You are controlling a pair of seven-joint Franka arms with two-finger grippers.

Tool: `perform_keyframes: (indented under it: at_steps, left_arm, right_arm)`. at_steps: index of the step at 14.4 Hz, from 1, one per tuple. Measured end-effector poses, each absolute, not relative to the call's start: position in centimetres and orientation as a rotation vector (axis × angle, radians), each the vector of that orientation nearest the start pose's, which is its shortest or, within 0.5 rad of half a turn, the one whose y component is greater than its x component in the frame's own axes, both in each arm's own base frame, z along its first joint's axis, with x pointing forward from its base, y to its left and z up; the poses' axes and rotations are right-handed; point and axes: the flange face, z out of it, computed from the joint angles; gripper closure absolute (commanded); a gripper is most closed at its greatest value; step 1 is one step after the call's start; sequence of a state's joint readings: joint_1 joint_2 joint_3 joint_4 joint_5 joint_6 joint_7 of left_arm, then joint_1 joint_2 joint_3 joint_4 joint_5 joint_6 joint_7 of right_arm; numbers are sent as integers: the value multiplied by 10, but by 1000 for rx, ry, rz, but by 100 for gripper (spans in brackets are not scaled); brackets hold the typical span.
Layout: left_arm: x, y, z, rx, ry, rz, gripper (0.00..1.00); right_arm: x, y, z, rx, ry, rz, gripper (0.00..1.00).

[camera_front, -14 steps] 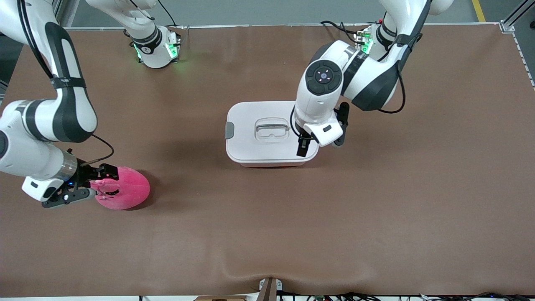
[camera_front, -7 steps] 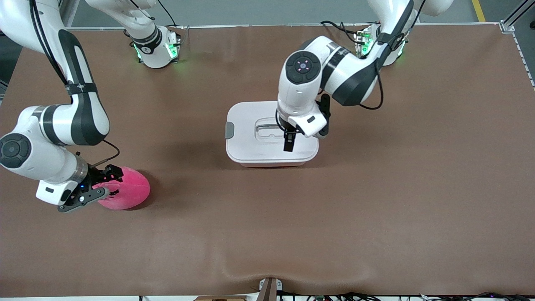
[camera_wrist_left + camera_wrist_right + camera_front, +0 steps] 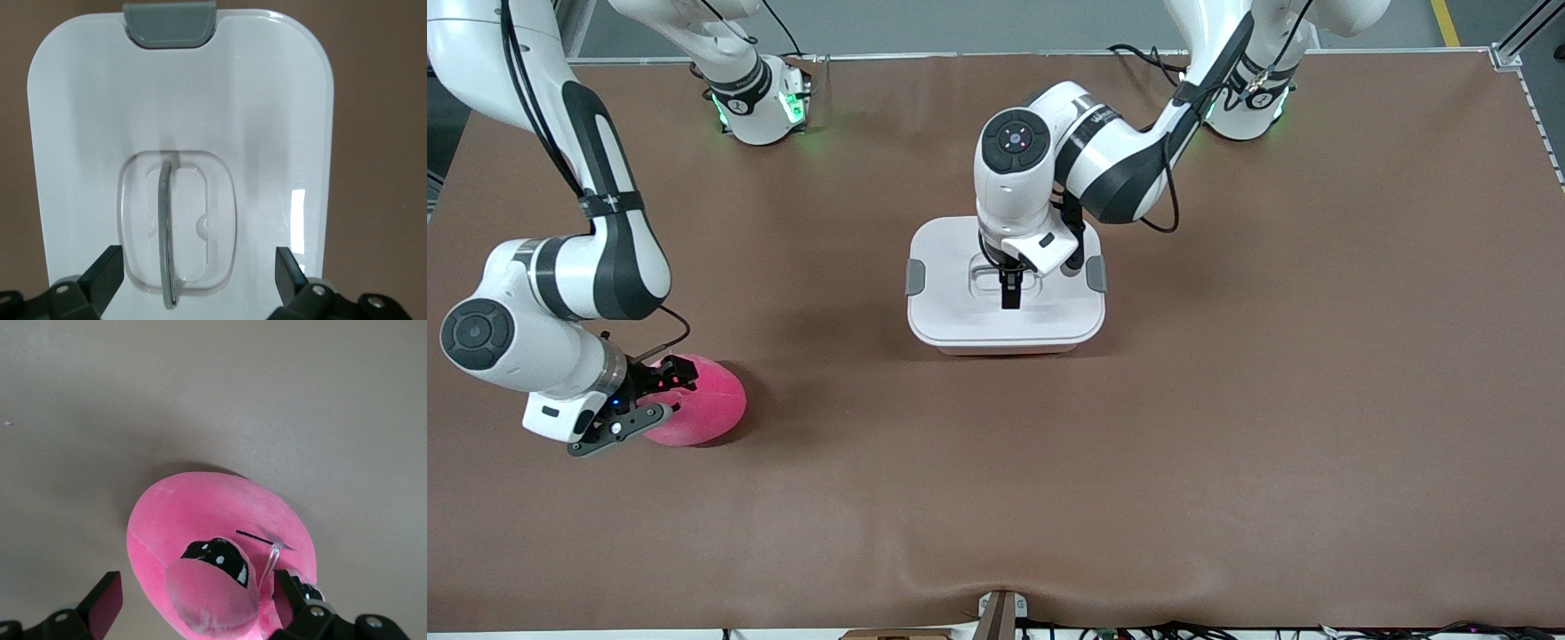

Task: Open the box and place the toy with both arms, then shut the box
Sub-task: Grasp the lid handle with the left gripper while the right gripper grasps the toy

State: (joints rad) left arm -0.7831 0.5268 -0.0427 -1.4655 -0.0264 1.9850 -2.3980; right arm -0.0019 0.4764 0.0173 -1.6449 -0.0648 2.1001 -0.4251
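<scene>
Left gripper (image 3: 1009,298): jaws spread over box (image 3: 960,320) lid handle (image 3: 167,233) (lid on).
Right gripper (image 3: 649,396): jaws spread around toy (image 3: 707,409).

A brown table (image 3: 1227,427) is carrying two things, and its covering is lying flat and smooth at the middle of the edge nearest the front camera. A white-lidded box (image 3: 960,320) with grey side clips is sitting closed near the table's centre, somewhat toward the edge where the arm bases are standing. A round bright pink plush toy (image 3: 707,409) is lying well apart from it, nearer the front camera and close to the right arm's end of the table.
</scene>
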Motion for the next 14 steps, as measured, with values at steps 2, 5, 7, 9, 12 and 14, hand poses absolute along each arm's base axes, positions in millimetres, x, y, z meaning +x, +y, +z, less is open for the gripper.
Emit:
perform_keyframes:
  at_steps: [2, 5, 7, 9, 12, 14]
  left_arm:
    - [476, -516, 373, 2192, 2266, -72, 0]
    - [464, -525, 370, 2195, 2273, -71, 0]
    - [460, -527, 364, 2210, 2275, -70, 0]
    - [457, -525, 353, 2228, 2289, -68, 0]
    - [453, -521, 340, 2257, 2299, -65, 71]
    - [453, -521, 341, 2266, 2288, -66, 100]
  right_arm:
    - [673, 6, 331, -3092, -744, 69, 12]
    - [670, 6, 324, -3089, -743, 92, 71]
    - [669, 5, 322, -3087, -742, 105, 79]
    - [667, 5, 320, -3083, -741, 130, 93]
    - [665, 5, 319, -3076, -754, 155, 100]
    - [666, 4, 320, -3059, -813, 153, 100]
